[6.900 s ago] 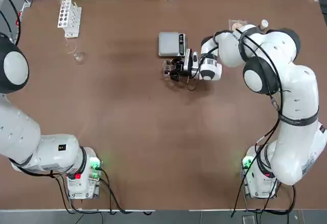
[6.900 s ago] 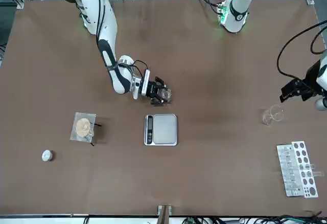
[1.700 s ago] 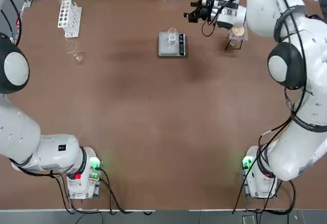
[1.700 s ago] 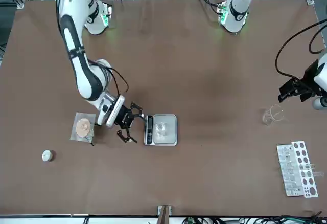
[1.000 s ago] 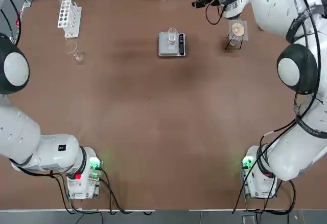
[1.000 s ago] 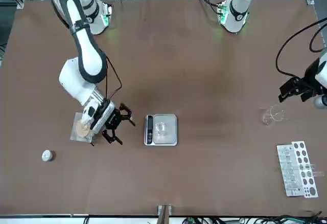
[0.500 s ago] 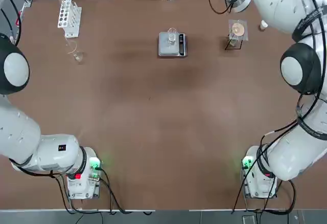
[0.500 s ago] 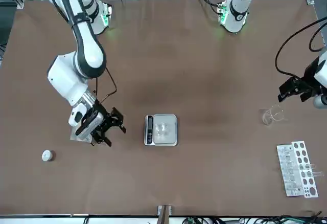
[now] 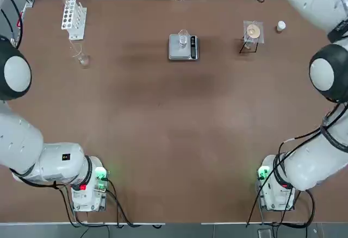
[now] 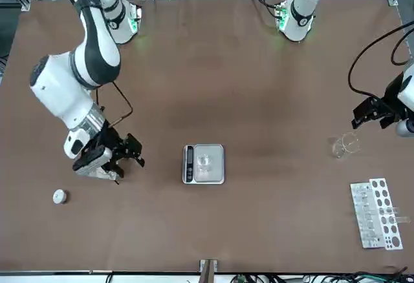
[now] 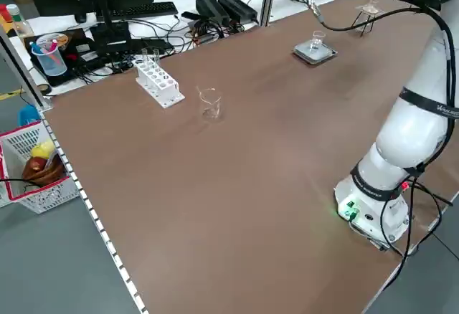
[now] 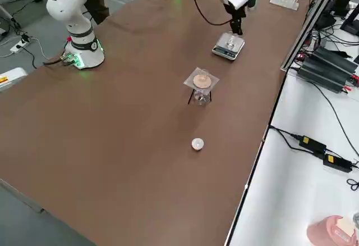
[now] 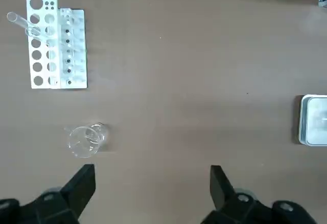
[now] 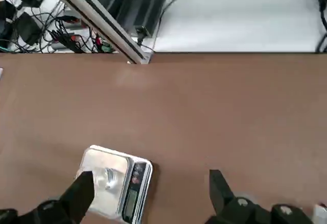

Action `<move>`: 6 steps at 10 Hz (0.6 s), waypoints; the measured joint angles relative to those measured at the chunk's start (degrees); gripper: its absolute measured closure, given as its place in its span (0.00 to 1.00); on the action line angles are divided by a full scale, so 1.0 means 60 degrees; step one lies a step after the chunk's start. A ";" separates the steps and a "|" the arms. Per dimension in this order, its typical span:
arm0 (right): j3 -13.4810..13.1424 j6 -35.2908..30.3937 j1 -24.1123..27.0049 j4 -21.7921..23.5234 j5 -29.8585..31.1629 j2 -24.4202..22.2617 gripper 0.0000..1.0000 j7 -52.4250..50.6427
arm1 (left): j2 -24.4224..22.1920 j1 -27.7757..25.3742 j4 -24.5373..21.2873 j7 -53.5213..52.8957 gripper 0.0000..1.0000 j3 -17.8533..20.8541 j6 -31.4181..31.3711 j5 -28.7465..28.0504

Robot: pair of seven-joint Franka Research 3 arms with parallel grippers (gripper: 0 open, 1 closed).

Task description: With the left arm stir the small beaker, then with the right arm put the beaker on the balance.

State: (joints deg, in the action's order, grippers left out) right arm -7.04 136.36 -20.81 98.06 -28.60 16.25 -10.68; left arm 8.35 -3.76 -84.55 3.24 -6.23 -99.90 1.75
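Now that the small beaker (image 10: 204, 161) sits on the square plate of the balance (image 10: 204, 164), nothing is holding it. It stands upright near the middle of the plate, beside the dark strip of buttons.

A moment ago the right gripper (image 10: 108, 154) was close beside the balance. It has since pulled a short way off to the side. Its jaws are wide apart with nothing between them. In the right wrist view the balance and the beaker lie close ahead of the two fingers (image 14: 76, 197), not between them. The gripper now hangs near the little stand with the round tan disc (image 9: 252, 31), and the small white-capped bottle (image 10: 59, 196) lies just past it.

Far on the other side, the left gripper (image 10: 372, 115) has not moved. Its jaws are also apart and empty. A bigger glass beaker (image 13: 85, 140) stands out in front of them, a bit to one side, and the white test-tube rack (image 13: 53, 48) is farther out past that.

I think this means the job is about done. The beaker is where it should be, and the right arm only seems to be backing off. As long as nothing bumps the table, the little beaker should stay put.
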 joint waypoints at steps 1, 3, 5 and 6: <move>-0.0114 -0.0892 0.0147 -0.0336 0.0862 -0.0090 0.00 0.0835 | 0.0000 0.0000 0.0001 0.0000 0.01 -0.0001 0.0000 0.0000; -0.0192 -0.2556 0.0242 -0.0944 0.2002 -0.0387 0.00 0.1804 | 0.0000 0.0000 0.0002 0.0000 0.01 -0.0002 0.0000 0.0000; -0.0293 -0.4154 0.0292 -0.1714 0.2672 -0.0509 0.00 0.2305 | 0.0000 0.0000 0.0003 0.0000 0.01 -0.0003 0.0000 0.0000; -0.0351 -0.4682 0.0356 -0.2051 0.2819 -0.0524 0.00 0.2475 | 0.0000 0.0000 0.0004 0.0000 0.01 -0.0004 0.0000 0.0000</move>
State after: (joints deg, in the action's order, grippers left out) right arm -9.14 108.27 -18.68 85.75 -11.68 13.11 4.17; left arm 8.35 -3.76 -84.53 3.24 -6.26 -99.90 1.75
